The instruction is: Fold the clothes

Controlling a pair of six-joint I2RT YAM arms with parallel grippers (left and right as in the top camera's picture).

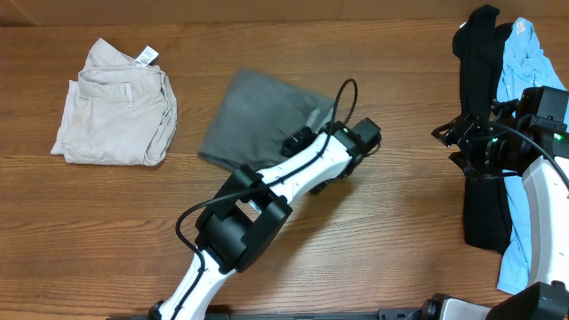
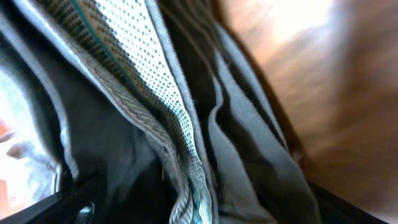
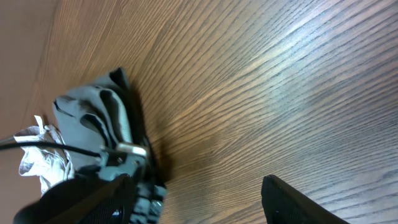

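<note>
Grey shorts [image 1: 253, 111] lie flat at the middle of the desk [image 1: 391, 240], to the right of beige trousers [image 1: 116, 107]. Left pincer [image 2: 205, 208]: released, spread wide directly over the shorts. Right pincer [image 3: 196, 183]: released, above wood, grasping nothing.

On my overhead feed I see a pair of beige trousers [image 1: 116, 107] lying loosely folded toward the far left of the wooden table [image 1: 400, 240], with a white tag [image 1: 147, 55] showing at their top edge. Along the right side, a black garment [image 1: 484, 213] stretches in a long strip down the tabletop. A light-blue shirt [image 1: 520, 62] lies rumpled against its right side, touching it. Those two lie well apart from the trousers.
</note>
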